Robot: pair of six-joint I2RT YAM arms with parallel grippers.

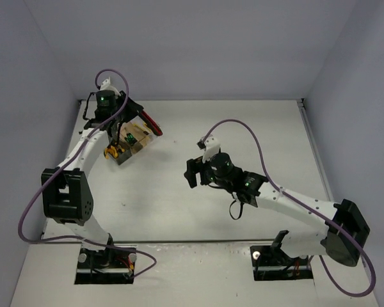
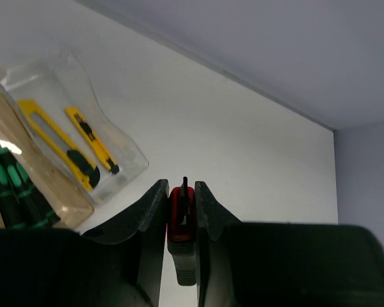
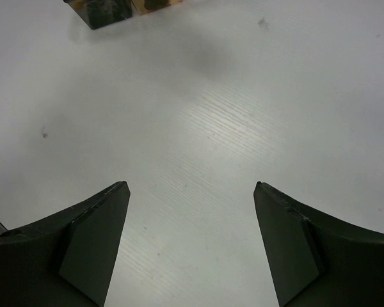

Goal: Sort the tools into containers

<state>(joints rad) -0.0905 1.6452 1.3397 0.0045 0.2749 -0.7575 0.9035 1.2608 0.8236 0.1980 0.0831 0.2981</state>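
Observation:
The three joined containers (image 1: 129,144) stand at the far left of the table. In the left wrist view the clear bin (image 2: 118,137) holds two yellow utility knives (image 2: 54,137), and the amber bin (image 2: 48,185) beside it holds green-black screwdrivers (image 2: 16,195). Yellow-handled pliers (image 1: 113,151) lie in the near dark bin. My left gripper (image 1: 136,114) (image 2: 181,184) is shut on the red-black utility knife (image 2: 179,214) (image 1: 151,122), just beyond the clear bin. Over bare table at the centre, my right gripper (image 1: 191,173) (image 3: 192,185) stands open with nothing between its fingers.
The white table (image 1: 198,217) is walled by pale panels at the back and both sides. Corners of the dark and amber bins (image 3: 105,13) show at the top left of the right wrist view. A purple cable (image 1: 237,128) loops above the right arm.

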